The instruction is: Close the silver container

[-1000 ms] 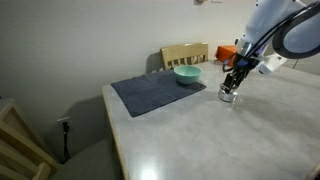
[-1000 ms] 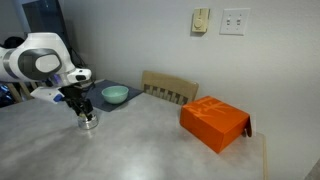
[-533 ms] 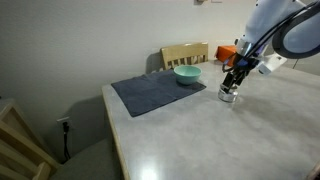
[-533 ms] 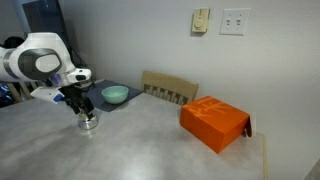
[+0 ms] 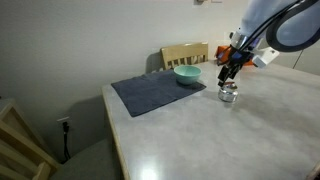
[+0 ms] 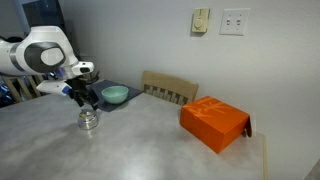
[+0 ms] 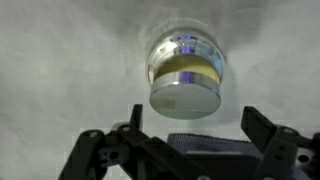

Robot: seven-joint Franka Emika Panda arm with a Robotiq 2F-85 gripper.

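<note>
Gripper: fingers spread, holding nothing | place: hovering directly above silver container, not touching | container: upright, lid resting on top | teal bowl: near container

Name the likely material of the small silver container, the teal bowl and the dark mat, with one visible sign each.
The silver container: probably metal, polished; it mirrors light in bright streaks. The teal bowl: smooth, even colour, ceramic or plastic, cannot tell which. The dark mat: likely fabric, matt, lies flat without shine.
</note>
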